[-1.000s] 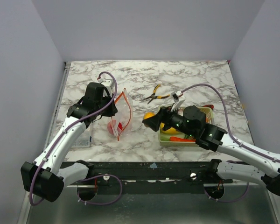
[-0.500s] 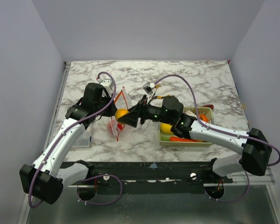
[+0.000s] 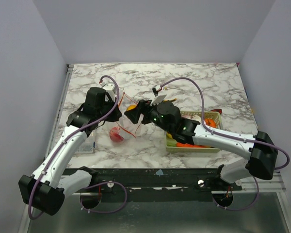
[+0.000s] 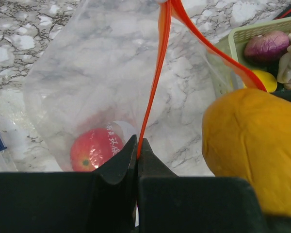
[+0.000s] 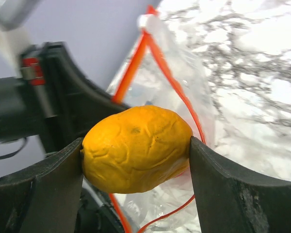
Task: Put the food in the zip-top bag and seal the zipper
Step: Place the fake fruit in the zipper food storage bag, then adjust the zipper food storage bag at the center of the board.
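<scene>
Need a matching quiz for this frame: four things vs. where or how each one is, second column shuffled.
Column 1
1. red apple
2. yellow mango
3. left gripper
4. purple piece

Column 2
A. shut on the zipper
B. lying in the green basket
C. at the bottom of the zip-top bag
D. held in the right gripper

Pairs: 1-C, 2-D, 3-A, 4-B

White characters on the red apple (image 4: 94, 148) (too blurred to read).
</scene>
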Available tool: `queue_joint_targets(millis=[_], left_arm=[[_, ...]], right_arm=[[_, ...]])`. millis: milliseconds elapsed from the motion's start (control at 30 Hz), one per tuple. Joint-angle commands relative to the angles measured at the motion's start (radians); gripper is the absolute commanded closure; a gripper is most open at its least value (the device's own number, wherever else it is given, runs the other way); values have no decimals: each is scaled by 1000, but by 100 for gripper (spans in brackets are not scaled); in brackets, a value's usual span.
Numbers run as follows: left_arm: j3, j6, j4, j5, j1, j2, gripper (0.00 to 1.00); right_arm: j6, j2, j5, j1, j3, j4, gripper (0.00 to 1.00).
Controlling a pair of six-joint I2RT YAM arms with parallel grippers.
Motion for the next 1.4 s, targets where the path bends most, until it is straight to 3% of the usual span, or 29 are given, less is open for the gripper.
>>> queue_joint_targets(millis=[0, 300, 433, 533, 667, 900, 1033, 1133, 1367], left_arm=[[-18, -1, 32, 20, 7, -37, 100], [-25, -7, 41, 25, 16, -46, 100], [-23, -7, 41, 31, 20, -45, 100], [-26, -7, 40, 25, 22, -50, 100], [-30, -7, 43, 16, 24, -58, 100], [-28, -13, 46, 42, 33, -49, 100], [-31, -13, 45, 38, 36, -53, 100], [-31, -13, 46, 39, 36, -52, 100], [-31, -19, 48, 52, 43, -46, 100]], right_arm=[[-6, 41, 136, 4, 50, -108, 73], [-7, 60, 139, 17, 76, -131, 47], [0, 95, 109, 18, 97, -77, 27], [8, 123, 134, 19, 160, -158, 15], [25, 99, 149, 19, 156, -210, 7], [19, 45, 177, 19, 169, -348, 4], [39, -7, 208, 19, 150, -416, 11], [66, -41, 210, 19, 100, -429, 17], [91, -34, 157, 19, 37, -373, 21]])
